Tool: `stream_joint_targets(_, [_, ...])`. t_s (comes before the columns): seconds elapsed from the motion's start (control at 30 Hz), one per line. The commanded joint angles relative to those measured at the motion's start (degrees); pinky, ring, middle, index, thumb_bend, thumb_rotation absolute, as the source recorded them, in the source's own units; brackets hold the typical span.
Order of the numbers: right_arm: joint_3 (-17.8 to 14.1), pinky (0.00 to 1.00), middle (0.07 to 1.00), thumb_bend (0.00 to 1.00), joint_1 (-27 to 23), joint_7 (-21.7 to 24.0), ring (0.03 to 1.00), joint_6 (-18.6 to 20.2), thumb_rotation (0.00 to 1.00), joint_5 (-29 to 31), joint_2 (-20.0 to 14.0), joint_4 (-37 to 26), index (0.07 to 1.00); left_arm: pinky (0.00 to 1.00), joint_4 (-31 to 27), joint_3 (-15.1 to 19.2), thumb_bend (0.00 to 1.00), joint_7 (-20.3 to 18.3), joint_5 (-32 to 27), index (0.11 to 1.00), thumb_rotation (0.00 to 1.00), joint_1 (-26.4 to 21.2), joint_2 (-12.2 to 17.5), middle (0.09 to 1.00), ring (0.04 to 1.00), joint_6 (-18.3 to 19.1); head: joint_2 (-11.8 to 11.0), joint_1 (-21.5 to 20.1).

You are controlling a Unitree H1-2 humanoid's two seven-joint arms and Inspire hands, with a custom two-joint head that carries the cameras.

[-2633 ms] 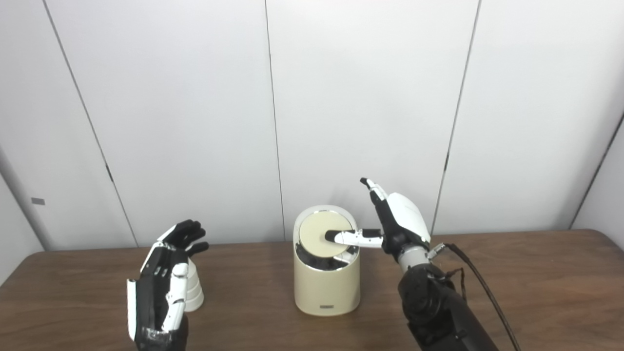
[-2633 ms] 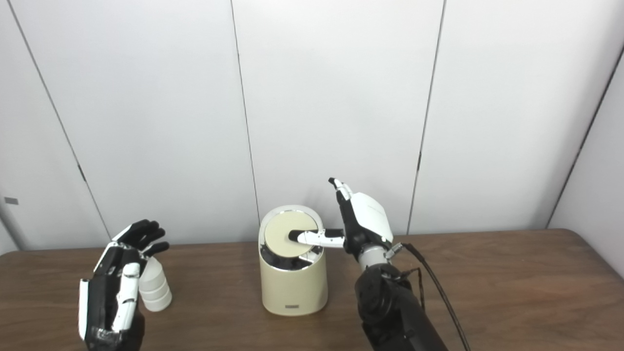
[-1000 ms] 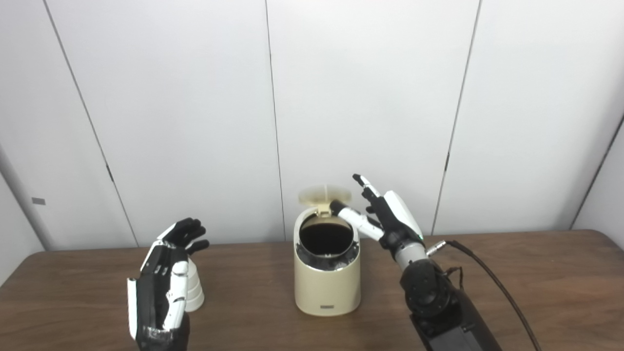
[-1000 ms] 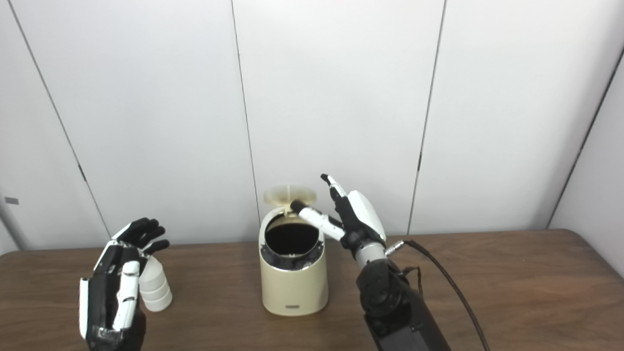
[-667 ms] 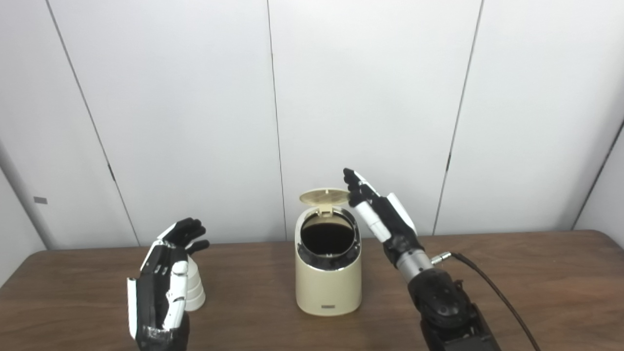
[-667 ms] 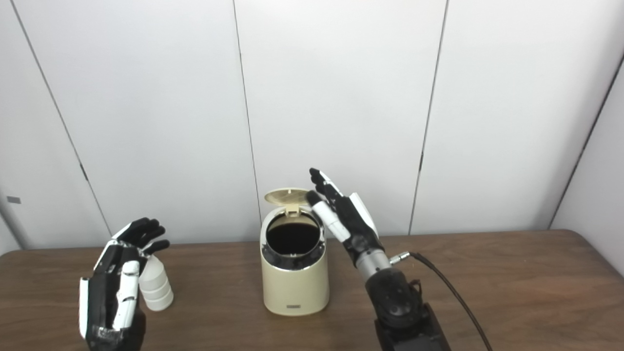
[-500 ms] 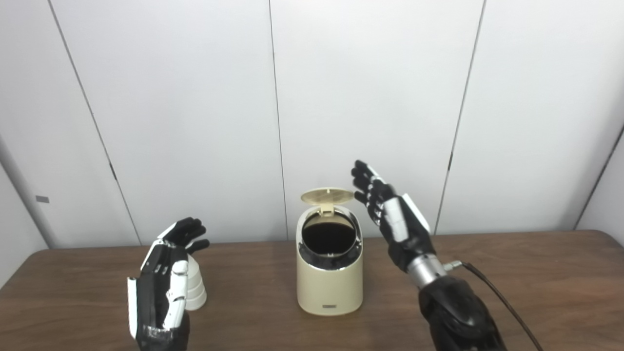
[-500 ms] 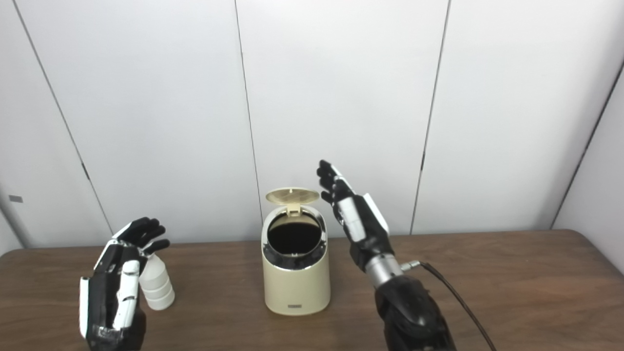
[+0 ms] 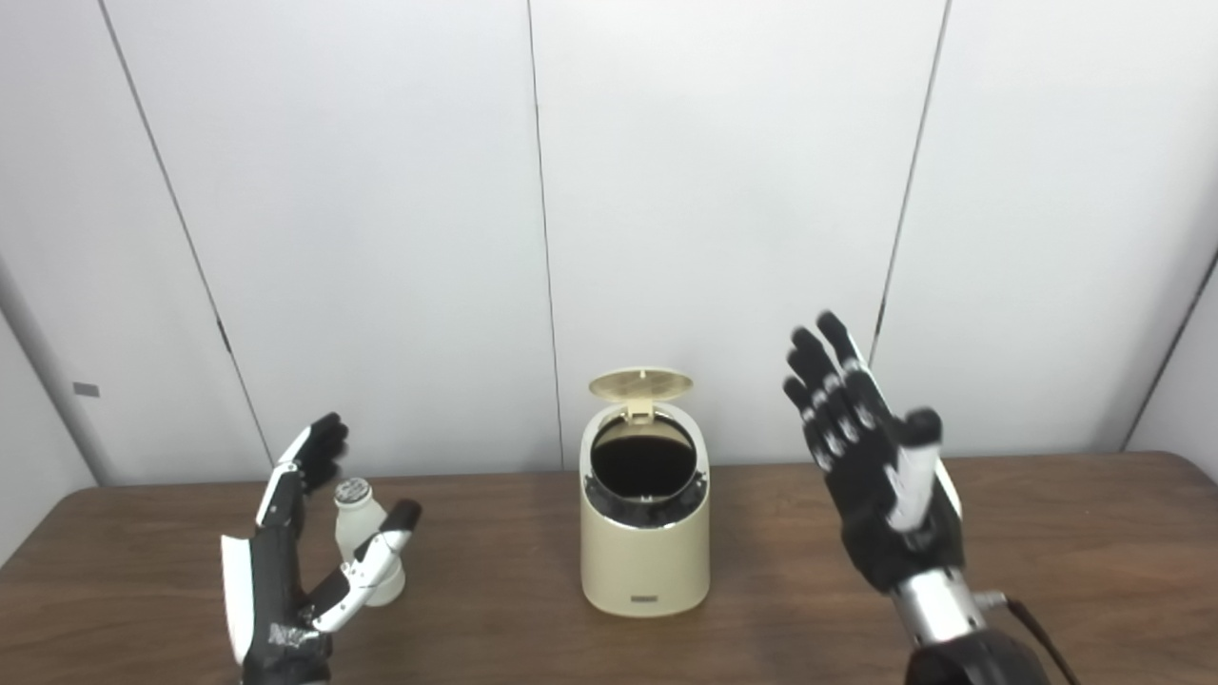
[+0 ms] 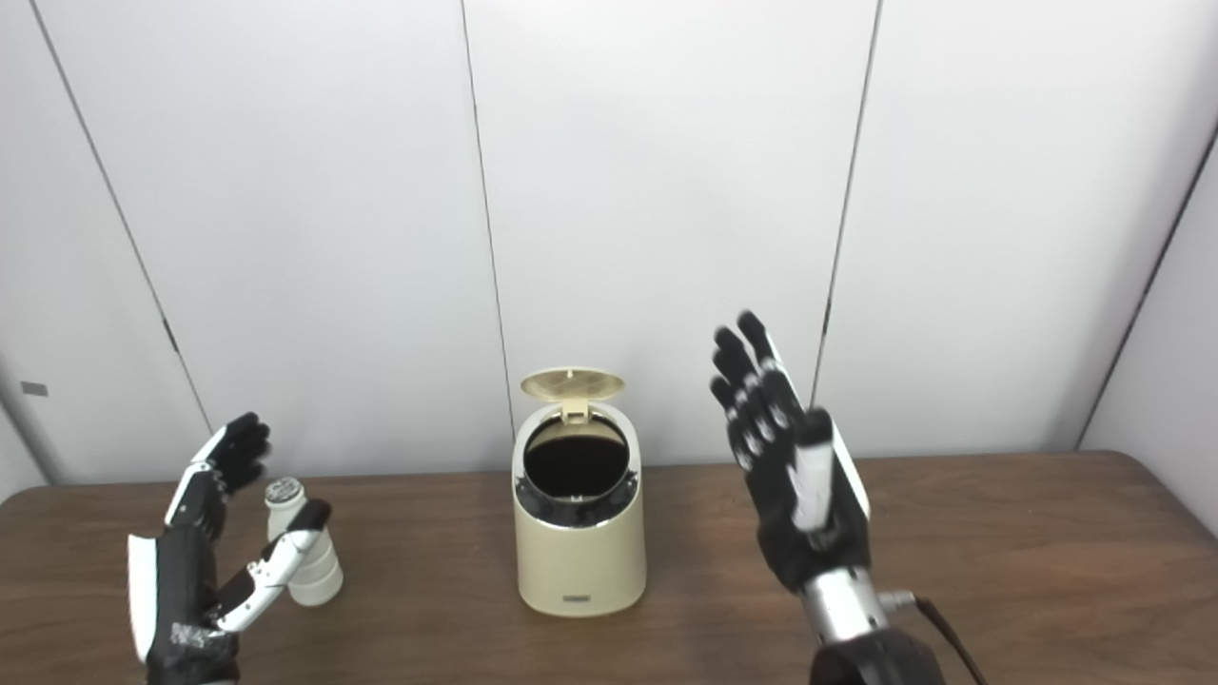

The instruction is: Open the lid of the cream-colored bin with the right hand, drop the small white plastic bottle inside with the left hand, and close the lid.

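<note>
Our left hand (image 9: pixel 285 561) spreads empty around the small white plastic bottle (image 9: pixel 366 540) — cream-colored bin (image 9: pixel 645 533) lid (image 9: pixel 639 383) up, drop and closing remain; right hand (image 9: pixel 880 485) open.

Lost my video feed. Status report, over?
Both hands open: left hand flanking bottle, right hand raised clear. Bin lid up. Nothing blocking.

The mouth of the cream-colored bin (image 9: pixel 645 533) is left uncovered, with the lid (image 9: pixel 639 383) raised at its 12 o'clock edge, so entry from above and from 6 o'clock is unobstructed. The right hand (image 9: pixel 880 485) is held spread well clear at the bin's 3 o'clock. At 9 o'clock bare counter (image 9: pixel 495 590) lies between the bin and the small white bottle (image 9: pixel 362 538), which is flanked by the parted fingers of the left hand (image 9: pixel 285 571).
</note>
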Motion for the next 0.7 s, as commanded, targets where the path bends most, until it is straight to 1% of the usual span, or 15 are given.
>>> stream_joint_targets(0.0, [-0.54, 1.00, 0.964, 0.99, -0.69, 0.44, 0.977, -3.83, 0.92, 1.58, 0.01, -1.89, 0.977, 0.97, -2.00, -0.66, 0.92, 1.61, 2.13, 0.856, 0.44, -2.54, 0.86, 0.865, 0.921, 0.04, 0.16, 0.06])
stream_joint_targets(0.07, [-0.73, 1.00, 0.972, 1.00, 0.77, 0.95, 0.986, -4.95, 0.90, 2.28, -0.34, -1.64, 0.985, 0.96, -2.40, -1.06, 0.93, 1.48, 2.01, 0.856, 0.44, -2.79, 1.47, 0.871, 0.920, 0.80, 0.22, 0.24])
stream_joint_targets(0.13, [-0.76, 1.00, 0.972, 1.00, 2.04, 0.89, 0.987, -6.31, 0.89, 1.84, -0.50, -1.46, 0.987, 0.97, -3.08, -1.25, 0.95, 0.93, 1.49, 0.858, 0.45, -2.98, 1.98, 0.876, 0.925, 2.86, 0.28, 0.39])
stream_joint_targets(0.2, [-0.74, 0.98, 0.960, 1.00, 3.32, 0.80, 0.968, -8.15, 0.89, 1.33, -0.49, -1.14, 0.978, 0.98, -4.53, -1.23, 0.99, 0.01, 1.87, 0.877, 0.49, -3.13, 2.55, 0.891, 0.946, 6.73, 0.30, 0.48])
stream_joint_targets(0.27, [-0.54, 0.99, 0.958, 0.99, 4.36, 0.84, 0.967, -9.92, 0.89, 1.23, -0.30, -0.76, 0.969, 0.97, -6.23, -1.14, 1.00, -1.03, 3.38, 0.902, 0.51, -3.42, 3.47, 0.905, 0.951, 11.03, 0.29, 0.50])
stream_joint_targets(0.33, [-0.26, 1.00, 0.958, 0.98, 5.16, 0.88, 0.971, -11.56, 0.90, 0.92, -0.20, -0.27, 0.962, 0.99, -7.51, -1.13, 1.00, -2.04, 4.83, 0.942, 0.53, -3.85, 4.60, 0.926, 0.965, 14.80, 0.21, 0.49])
stream_joint_targets(0.37, [-0.15, 0.99, 0.957, 0.97, 5.55, 1.01, 0.969, -12.34, 0.91, 0.89, -0.22, 0.02, 0.962, 0.98, -7.81, -1.13, 1.00, -2.38, 5.27, 0.953, 0.53, -4.13, 5.23, 0.930, 0.964, 16.28, 0.19, 0.51])
stream_joint_targets(0.47, [0.09, 0.98, 0.946, 0.95, 6.85, 1.20, 0.959, -13.44, 0.91, 1.54, -0.25, 0.72, 0.955, 0.98, -8.23, -0.82, 1.00, -3.00, 4.45, 0.970, 0.50, -4.97, 5.96, 0.946, 0.974, 20.54, 0.11, 0.93])
stream_joint_targets(0.57, [0.49, 0.98, 0.946, 0.95, 8.46, 1.73, 0.957, -14.36, 0.88, 1.92, -0.47, 1.97, 0.959, 0.97, -8.27, -0.79, 1.00, -3.39, 3.21, 0.994, 0.48, -5.67, 5.81, 0.966, 0.984, 24.59, 0.04, 1.17])
stream_joint_targets(0.67, [0.70, 0.98, 0.956, 0.96, 9.84, 2.36, 0.960, -15.76, 0.86, 2.73, -0.59, 3.37, 0.978, 0.99, -7.95, -0.44, 1.00, -4.07, 0.17, 1.000, 0.44, -6.40, 5.51, 0.996, 0.999, 27.63, -0.05, 1.48])
